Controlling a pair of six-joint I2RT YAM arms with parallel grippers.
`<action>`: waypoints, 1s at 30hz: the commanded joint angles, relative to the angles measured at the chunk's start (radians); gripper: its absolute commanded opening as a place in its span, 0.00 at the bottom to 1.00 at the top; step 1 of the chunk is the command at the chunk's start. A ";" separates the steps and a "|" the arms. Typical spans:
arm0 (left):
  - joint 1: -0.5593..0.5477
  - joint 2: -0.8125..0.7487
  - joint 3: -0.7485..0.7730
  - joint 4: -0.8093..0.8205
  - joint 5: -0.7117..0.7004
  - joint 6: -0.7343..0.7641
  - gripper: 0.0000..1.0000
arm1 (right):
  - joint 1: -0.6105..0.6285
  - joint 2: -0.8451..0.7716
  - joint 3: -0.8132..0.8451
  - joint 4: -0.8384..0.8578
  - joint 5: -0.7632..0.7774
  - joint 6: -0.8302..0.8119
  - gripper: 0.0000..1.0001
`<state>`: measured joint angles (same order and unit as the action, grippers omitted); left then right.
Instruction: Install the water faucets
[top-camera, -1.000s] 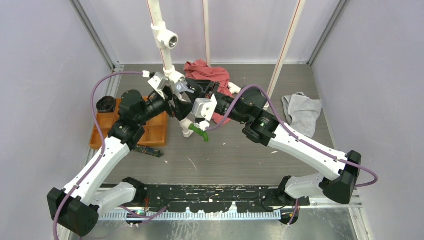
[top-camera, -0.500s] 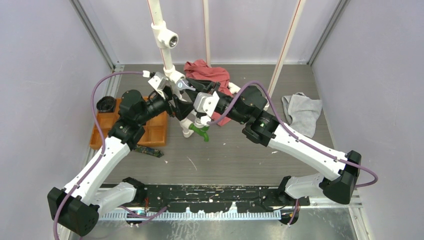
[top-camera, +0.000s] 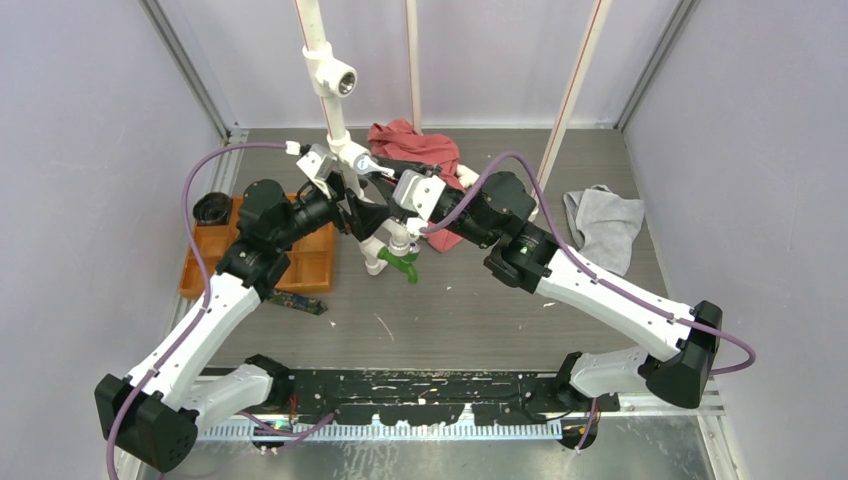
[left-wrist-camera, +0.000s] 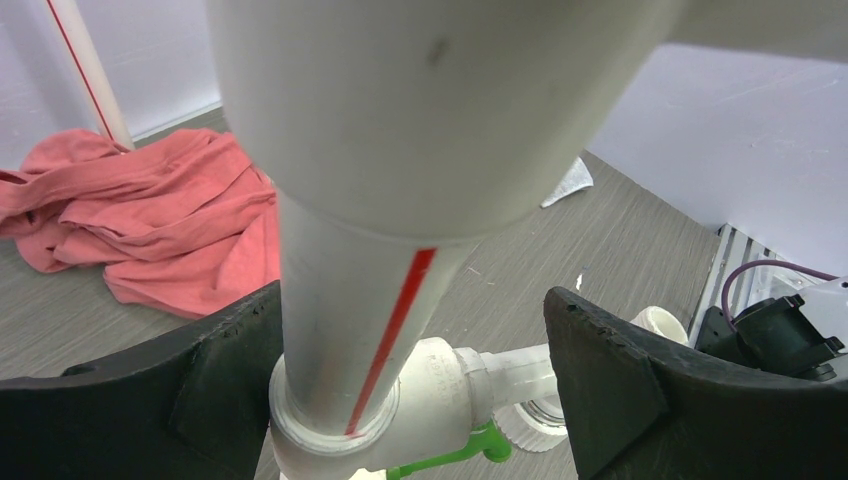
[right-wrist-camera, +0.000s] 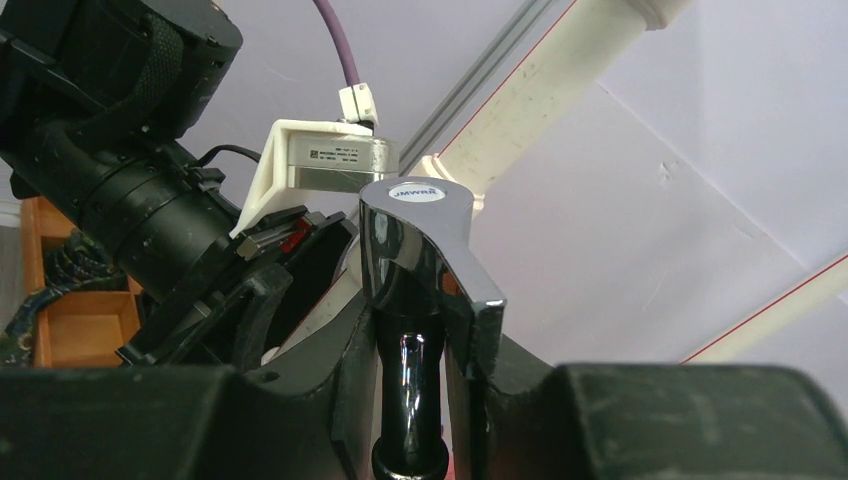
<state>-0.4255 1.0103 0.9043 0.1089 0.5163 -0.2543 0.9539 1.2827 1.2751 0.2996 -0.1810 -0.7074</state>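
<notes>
Two taps show in the top view. 1 silver faucet, shiny chrome, is pinched in the right gripper just at 3 o'clock of the white pipe. Its long axis runs approx 4 to 10 o'clock, free end twd the pipe. 1 green tap, matte, sits at the pipe's foot, spout twd 4 o'clock. The left gripper meets the pipe from 9 o'clock. 2 cloths: a red cloth crumpled at 12 o'clock of the grippers, and a grey cloth at 3 o'clock, well apart. 1 orange tray lies partly under the left arm.

Left wrist: the pipe, smooth round white plastic w/ a red stripe, stands btw 2 black fingers. The jaws are apart: the 9 o'clock finger is at the pipe's edge, the 3 o'clock one clear of it. A bit of the green tap peeks out at 6 o'clock below a white fitting.

Right wrist: the faucet stands upright, long axis 6 to 12 o'clock, a flat cap w/ a blue label on top. The jaws are clamped on its stem from both sides.
</notes>
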 joint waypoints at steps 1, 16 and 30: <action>-0.031 0.001 0.026 0.055 0.067 -0.025 0.94 | -0.015 -0.001 -0.005 0.120 0.118 0.079 0.00; -0.041 0.018 0.033 0.063 0.068 -0.028 0.94 | -0.012 -0.002 -0.067 0.218 0.156 0.270 0.00; -0.045 0.021 0.029 0.066 0.065 -0.028 0.94 | -0.010 0.004 -0.086 0.267 0.238 0.501 0.00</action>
<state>-0.4343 1.0245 0.9062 0.1246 0.5140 -0.2543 0.9565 1.2831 1.1908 0.4999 -0.0624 -0.3031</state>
